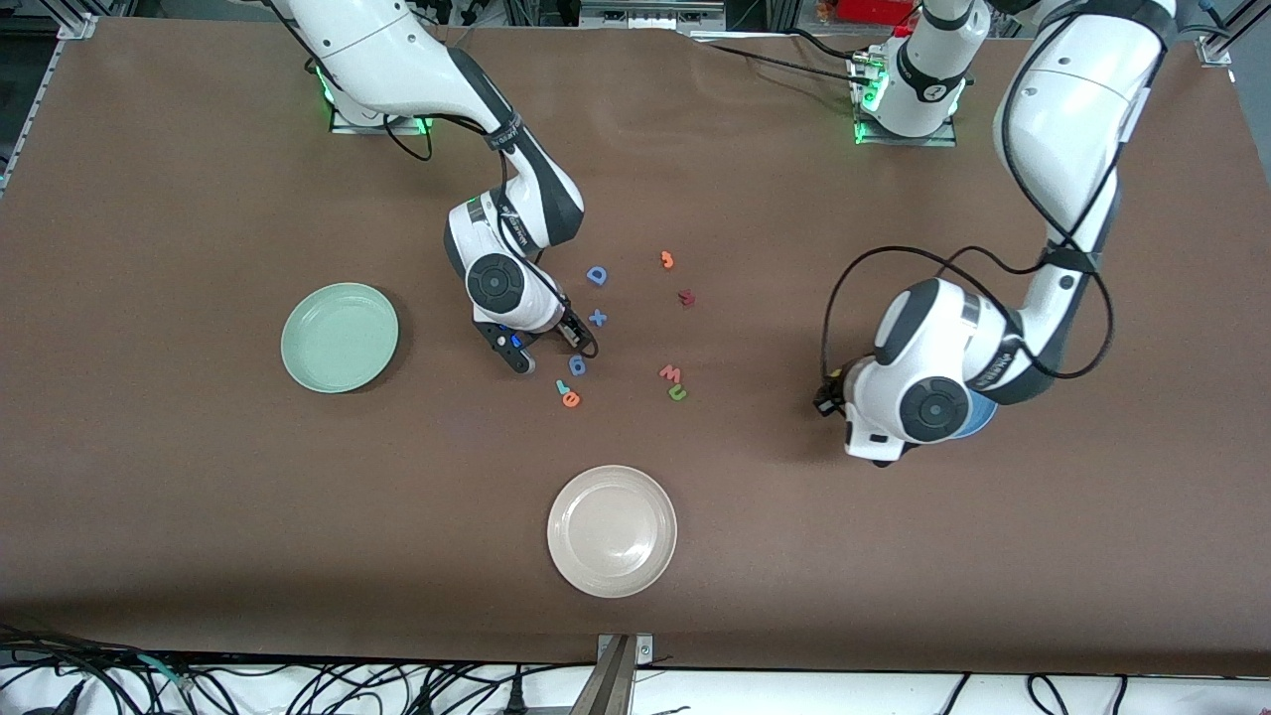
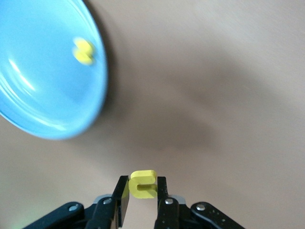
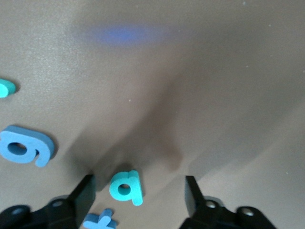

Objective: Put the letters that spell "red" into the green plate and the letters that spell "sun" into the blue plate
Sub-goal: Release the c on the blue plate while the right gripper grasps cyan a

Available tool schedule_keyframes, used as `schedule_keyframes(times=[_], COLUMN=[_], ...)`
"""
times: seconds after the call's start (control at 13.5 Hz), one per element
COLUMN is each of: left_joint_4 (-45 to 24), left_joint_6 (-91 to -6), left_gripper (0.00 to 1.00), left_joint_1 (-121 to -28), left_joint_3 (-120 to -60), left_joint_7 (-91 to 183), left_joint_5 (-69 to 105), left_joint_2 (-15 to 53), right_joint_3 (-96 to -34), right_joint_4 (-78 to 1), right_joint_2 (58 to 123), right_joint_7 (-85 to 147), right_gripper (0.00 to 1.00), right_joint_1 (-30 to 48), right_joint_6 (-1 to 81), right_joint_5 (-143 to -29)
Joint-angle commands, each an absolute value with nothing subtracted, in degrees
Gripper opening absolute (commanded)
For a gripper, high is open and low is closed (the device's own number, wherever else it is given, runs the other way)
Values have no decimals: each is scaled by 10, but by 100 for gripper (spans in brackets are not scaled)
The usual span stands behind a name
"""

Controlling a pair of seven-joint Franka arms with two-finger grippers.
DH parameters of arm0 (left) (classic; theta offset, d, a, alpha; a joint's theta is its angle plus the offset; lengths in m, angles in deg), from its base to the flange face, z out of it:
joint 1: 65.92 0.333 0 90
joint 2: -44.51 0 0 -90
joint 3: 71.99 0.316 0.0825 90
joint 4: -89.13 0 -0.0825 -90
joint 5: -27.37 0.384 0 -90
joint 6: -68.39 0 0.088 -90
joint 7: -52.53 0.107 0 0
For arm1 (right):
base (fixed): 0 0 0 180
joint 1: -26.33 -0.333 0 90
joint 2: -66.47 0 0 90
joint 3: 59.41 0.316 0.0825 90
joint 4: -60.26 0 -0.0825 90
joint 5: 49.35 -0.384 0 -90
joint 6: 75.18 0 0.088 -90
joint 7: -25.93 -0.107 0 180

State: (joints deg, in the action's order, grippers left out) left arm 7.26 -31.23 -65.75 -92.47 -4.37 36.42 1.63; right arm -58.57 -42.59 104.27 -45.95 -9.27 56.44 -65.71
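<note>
Teal d lies flat on the table, between the fingers of my right gripper. Its stem, the long axis, runs crosswise to the line from finger to finger, and its loop sits on the side of the blue 6-like piece. My right fingers stand wide, one on each side of the d, touching nothing. A blue x lies just beside the d. The teal r and orange e lie close together, nearer the front camera than the 6-like piece. The green plate sits well apart, toward the right arm's end.

My left gripper is clamped on the yellow arch, held over bare table just beside the blue plate. The arch lies sideways in the grip, its bend against one finger and its leg ends toward the other. The yellow s rests in the blue plate, at the left arm's end. The green arch lies mid-table, touching or nearly touching the pink w. The cream plate sits nearest the front camera.
</note>
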Motion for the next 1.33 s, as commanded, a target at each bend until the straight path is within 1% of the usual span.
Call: schedule_keyframes(times=[0.0,0.22,0.3,0.37,0.44,0.52,0.89,1.11,1.26], left_joint_4=[55,47,46,45,45,45,46,48,50], left_joint_6=[-285,-286,-286,-288,-288,-288,-287,-287,-289], left_gripper=[25,26,30,38,81,100,100,100,100], left_joint_1=[-627,-582,-568,-557,-552,-551,-563,-576,-587], left_joint_3=[-926,-926,-926,-926,-926,-926,-933,-961,-968], left_joint_7=[46,148,182,210,228,235,234,230,227], left_joint_5=[407,428,428,428,428,428,425,421,417], left_joint_2=[35,33,29,27,24,23,28,28,24], right_joint_3=[-587,-587,-587,-586,-586,-586,-586,-586,-586], right_joint_4=[-437,-436,-435,-435,-435,-435,-435,-434,-434], right_joint_2=[1031,1032,1032,1032,1032,1032,1034,1035,1036], right_joint_7=[-471,-473,-476,-477,-477,-477,-481,-490,-493], right_gripper=[68,68,68,68,68,68,67,67,67], right_joint_1=[-95,-95,-95,-95,-95,-95,-95,-97,-97], right_joint_6=[567,567,567,567,567,567,571,572,574], right_joint_5=[-645,-646,-646,-646,-646,-646,-647,-647,-650])
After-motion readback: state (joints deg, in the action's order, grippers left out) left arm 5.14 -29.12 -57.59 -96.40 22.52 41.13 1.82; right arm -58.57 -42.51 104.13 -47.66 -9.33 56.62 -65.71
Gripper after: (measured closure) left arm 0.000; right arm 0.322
